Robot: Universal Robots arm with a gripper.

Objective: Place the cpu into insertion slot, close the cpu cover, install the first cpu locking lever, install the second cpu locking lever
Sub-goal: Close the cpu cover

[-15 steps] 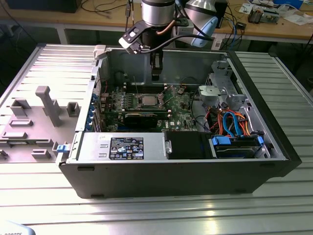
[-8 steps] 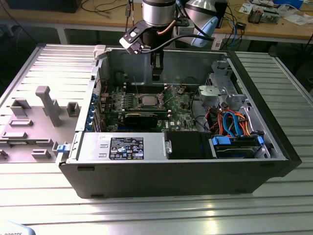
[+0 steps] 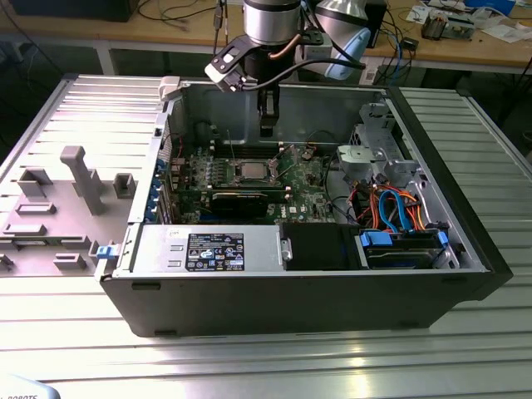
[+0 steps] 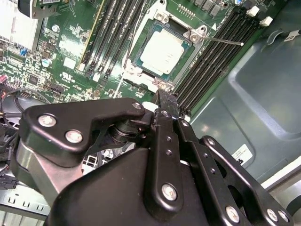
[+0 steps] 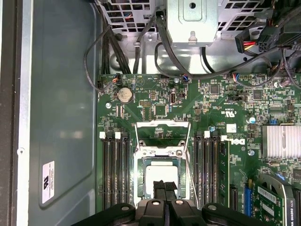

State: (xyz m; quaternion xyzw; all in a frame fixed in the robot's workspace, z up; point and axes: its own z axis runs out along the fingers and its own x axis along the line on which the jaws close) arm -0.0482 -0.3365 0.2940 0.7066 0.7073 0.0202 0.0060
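one claw: black two-finger gripper (image 5: 164, 185) on the arm's wrist, fingers pressed together with nothing between them; it grips nothing.
claw position: in the exterior view it hangs near twelve o'clock of the socket, above the board and apart from the chip; in both wrist views its tips overlap the socket's edge.
cpu: small flat square chip with a silver-grey metal top (image 4: 162, 51), lying flat and square inside the socket.
insertion slot: small square socket with a thin silvery rim (image 5: 139, 179), on the green circuit board (image 5: 155, 99), between two banks of long black memory slots (image 5: 115, 174).
cpu cover: thin silvery windowed metal frame (image 5: 162, 125), apparently lying open off the chip on the side of the socket toward the drive cage; not certain.
locking lever: thin silver wire rod (image 4: 225, 41) angled out beside the socket, apparently unlatched.
handling, cpu: judged light, stiff and fragile; best held by two opposite edges, never pressed hard on top.
handling, cover and lever: judged thin, springy and slippery; best pushed at the free end, away from the hinge.
surroundings: in the exterior view a long black expansion card (image 3: 241, 202) lies at six o'clock of the socket and a grey metal drive cage (image 3: 374, 154) at three o'clock, inside an open black tower case (image 3: 332, 303).
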